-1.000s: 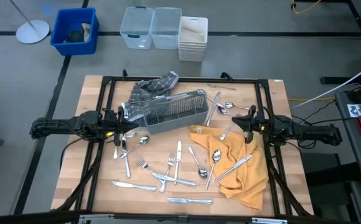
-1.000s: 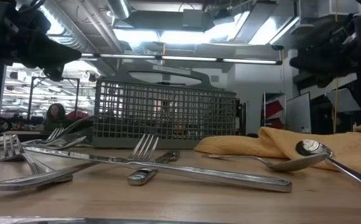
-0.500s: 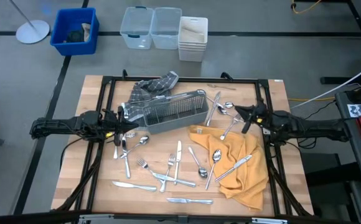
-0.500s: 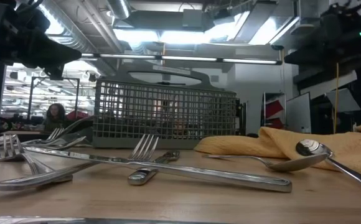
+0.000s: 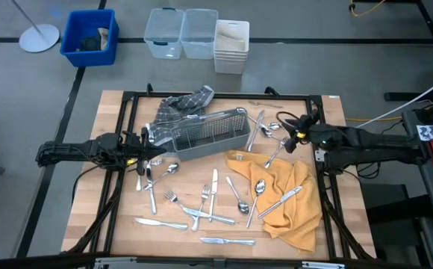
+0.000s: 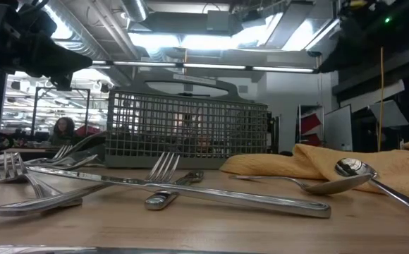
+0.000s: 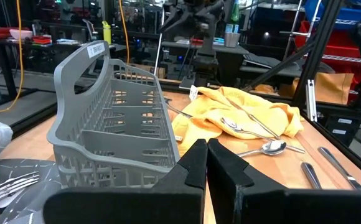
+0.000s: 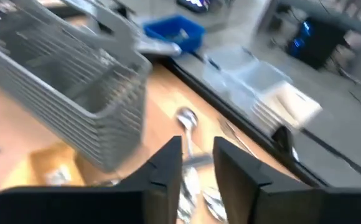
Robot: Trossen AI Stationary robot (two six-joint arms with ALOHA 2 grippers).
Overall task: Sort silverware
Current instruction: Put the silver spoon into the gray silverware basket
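Beside the caddy [image 5: 201, 133], the right end effector [image 5: 290, 128] hovers with fingers parted, empty, above several spoons [image 5: 270, 128]. Crowded spoons could make it pinch two. Left end effector [image 5: 143, 149] waits, closed.

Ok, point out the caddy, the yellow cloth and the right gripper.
caddy [image 5: 205, 136]: high view, on its mesh long side wall.
yellow cloth [image 5: 295, 217]: high view, on a bare fold near its lower corner.
right gripper [image 5: 285, 128]: high view, midway between its parted fingertips.
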